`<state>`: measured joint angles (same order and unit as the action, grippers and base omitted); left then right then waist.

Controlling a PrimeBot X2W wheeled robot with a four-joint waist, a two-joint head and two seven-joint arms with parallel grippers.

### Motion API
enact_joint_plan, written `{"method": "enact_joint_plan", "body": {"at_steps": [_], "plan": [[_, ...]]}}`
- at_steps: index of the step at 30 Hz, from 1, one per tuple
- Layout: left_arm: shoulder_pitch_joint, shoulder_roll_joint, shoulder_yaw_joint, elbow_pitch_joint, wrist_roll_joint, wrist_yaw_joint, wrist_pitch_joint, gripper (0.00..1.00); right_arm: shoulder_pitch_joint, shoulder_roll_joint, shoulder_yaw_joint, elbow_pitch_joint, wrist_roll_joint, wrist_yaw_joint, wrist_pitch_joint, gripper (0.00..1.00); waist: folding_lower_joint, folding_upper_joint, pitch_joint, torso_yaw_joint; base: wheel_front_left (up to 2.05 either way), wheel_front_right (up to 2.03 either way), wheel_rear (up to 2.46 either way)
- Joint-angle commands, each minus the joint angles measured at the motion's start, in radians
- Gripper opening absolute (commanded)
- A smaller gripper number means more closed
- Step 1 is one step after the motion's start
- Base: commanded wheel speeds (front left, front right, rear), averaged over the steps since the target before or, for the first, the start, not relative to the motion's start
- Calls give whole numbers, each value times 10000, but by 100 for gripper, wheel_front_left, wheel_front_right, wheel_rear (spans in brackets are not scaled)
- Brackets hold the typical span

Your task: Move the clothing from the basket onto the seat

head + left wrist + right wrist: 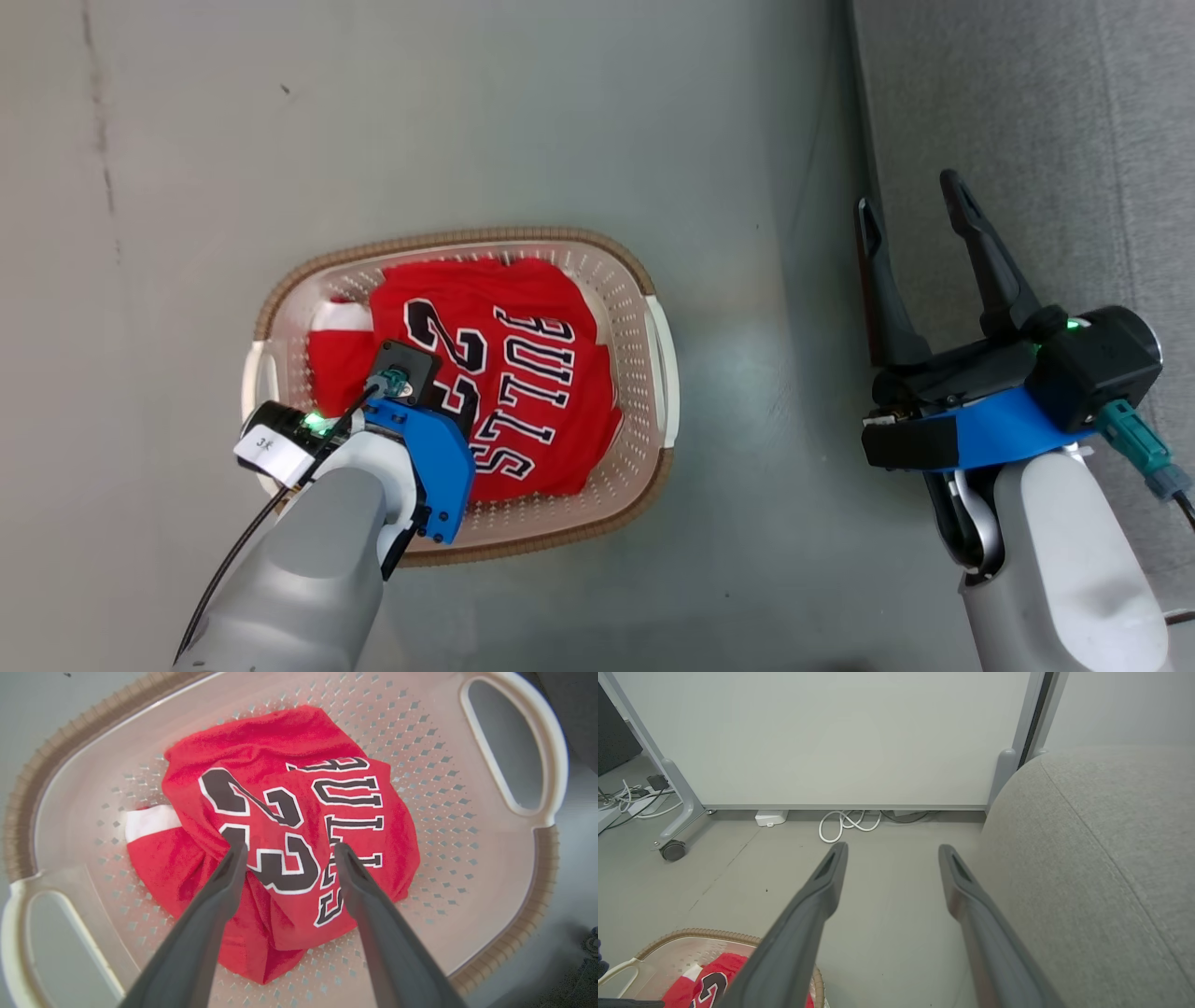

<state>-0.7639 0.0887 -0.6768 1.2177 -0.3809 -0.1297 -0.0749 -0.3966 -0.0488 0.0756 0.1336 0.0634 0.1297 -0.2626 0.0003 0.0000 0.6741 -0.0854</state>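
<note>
The red clothing (pixel 523 373) with "BULLS" and 23 lies crumpled in the cream basket (pixel 653 336) on the floor. In the left wrist view the clothing (pixel 280 812) fills the middle of the basket (pixel 467 812), and my left gripper (pixel 287 849) hangs open just above the number, fingers either side of it, nothing held. In the head view the left arm's wrist covers its fingers. My right gripper (pixel 915 210) is open and empty over the edge of the grey seat (pixel 1055 140). The seat (pixel 1101 858) rises at the right of the right wrist view, beside my right gripper (pixel 892 851).
Grey floor (pixel 467 112) surrounds the basket. The right wrist view has a white panel wall (pixel 831 737), a coiled white cable (pixel 847 823), a wheeled frame leg (pixel 672 849), and the basket's corner (pixel 691 952) with clothing (pixel 705 984) at lower left.
</note>
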Motion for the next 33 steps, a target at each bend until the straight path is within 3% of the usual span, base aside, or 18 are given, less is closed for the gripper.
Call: {"method": "enact_joint_plan", "body": {"at_steps": [1,11,29,30,31,32,33], "plan": [[-184,116,-143,32,-234,-3,267,100,-221,-28,4,-98,-18,19,-35,100,-3,0,432,-21,0,0,0],[-687,349,-719,76,-1503,-3,1625,100,-474,-28,10,-367,88,19,-37,100,-3,0,1349,-133,0,0,0],[-1853,702,-1533,492,-1826,80,1812,100,-682,-27,60,-721,261,19,-37,100,-3,0,2583,-521,0,0,0],[-1874,697,-1570,521,-1805,82,1817,85,-688,-27,45,-724,262,19,-37,100,-3,0,2593,-522,0,0,0],[-1903,704,-1604,538,-1780,130,1713,38,-695,-27,37,-727,265,19,-37,100,-3,0,2598,-523,0,0,0],[-1910,702,-1632,560,-1741,149,1646,0,-700,-27,26,-727,266,19,-37,100,-3,0,2590,-522,0,0,0],[-1883,683,-1617,580,-1775,142,1610,0,-703,-29,5,-720,263,19,-37,100,-3,0,2575,-511,0,0,0]]}}
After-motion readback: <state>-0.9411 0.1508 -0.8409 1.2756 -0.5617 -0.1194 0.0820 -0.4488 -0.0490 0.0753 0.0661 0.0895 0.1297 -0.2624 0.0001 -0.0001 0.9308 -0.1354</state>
